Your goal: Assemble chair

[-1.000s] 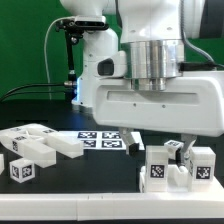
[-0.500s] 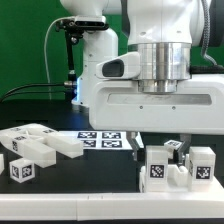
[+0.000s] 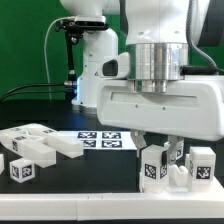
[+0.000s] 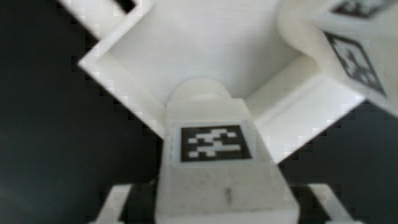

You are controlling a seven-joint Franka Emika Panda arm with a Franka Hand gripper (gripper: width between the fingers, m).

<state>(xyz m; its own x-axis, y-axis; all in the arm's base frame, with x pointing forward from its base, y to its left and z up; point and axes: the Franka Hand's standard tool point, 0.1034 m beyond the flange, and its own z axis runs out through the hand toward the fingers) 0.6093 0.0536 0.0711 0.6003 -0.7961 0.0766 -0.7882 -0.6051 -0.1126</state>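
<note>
Black table (image 3: 80, 192) — gripper (image 3: 163, 150) apparently clamped on tagged chair block (image 3: 153, 168); more chair parts (image 3: 40, 148) right beside it

No word, number or brand is there for you to read: only square black-and-white tags, coded patterns, on the loose chair parts (image 3: 45, 146) at the exterior view's left, the marker board (image 3: 105, 140) and the white block (image 4: 214, 110) under the wrist camera.

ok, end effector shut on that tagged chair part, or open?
Shut: end effector straddles the tagged chair part and is closed on it.
</note>
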